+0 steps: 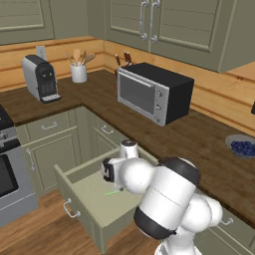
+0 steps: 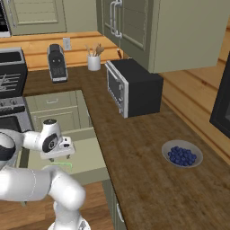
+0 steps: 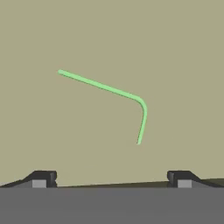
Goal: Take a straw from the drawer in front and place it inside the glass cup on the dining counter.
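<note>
The drawer [image 1: 82, 216] stands pulled out below the corner counter, its pale floor [image 2: 87, 157] exposed. A thin light green straw [image 3: 105, 87] with a bent end lies flat on that floor, also seen as a faint green line [image 1: 113, 192]. My gripper [image 3: 111, 179] hangs open right above the drawer, pointing straight down. Its two dark fingertips [image 3: 43, 178] stand wide apart with nothing between them. The straw [image 2: 58, 165] lies just beneath the hand [image 2: 56, 150], untouched. The glass cup and the dining counter are out of view.
A black microwave [image 1: 154, 92] sits on the dark wood wall counter [image 1: 199, 144], with a bowl of blueberries [image 1: 243, 147] further right. At the back are a coffee machine [image 1: 41, 78] and a utensil holder [image 1: 78, 72]. The stove [image 1: 7, 169] flanks the drawer on the left.
</note>
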Controlling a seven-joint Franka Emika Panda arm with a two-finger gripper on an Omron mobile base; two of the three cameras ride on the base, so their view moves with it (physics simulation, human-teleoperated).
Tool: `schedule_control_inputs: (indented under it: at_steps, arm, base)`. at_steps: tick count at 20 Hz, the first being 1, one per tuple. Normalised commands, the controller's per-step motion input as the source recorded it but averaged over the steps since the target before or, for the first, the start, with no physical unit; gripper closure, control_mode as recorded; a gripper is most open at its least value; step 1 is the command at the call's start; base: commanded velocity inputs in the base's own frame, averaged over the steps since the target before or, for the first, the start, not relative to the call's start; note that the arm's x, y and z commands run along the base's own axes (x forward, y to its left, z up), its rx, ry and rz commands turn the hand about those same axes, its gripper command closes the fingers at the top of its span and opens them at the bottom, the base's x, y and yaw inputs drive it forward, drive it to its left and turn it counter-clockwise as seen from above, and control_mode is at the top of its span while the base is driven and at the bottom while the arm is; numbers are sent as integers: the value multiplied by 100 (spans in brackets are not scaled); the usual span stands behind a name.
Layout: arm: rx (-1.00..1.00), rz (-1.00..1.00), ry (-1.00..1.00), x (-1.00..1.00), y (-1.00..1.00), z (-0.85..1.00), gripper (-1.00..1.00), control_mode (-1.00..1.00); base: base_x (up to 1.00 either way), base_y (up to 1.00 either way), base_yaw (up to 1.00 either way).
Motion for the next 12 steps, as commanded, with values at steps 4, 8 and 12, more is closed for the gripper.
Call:
schedule_control_inputs:
  at_steps: [4, 8, 12]
  arm:
    - [-2, 8, -3, 0, -35, -25, -100, -100]
    - [0, 11, -1, 6, -33, -4, -100, -100]
    - [0, 16, 0, 14, -5, -8, -100, -100]
  base:
    - [0, 0, 0]
    - [0, 0, 0]
    - [0, 0, 0]
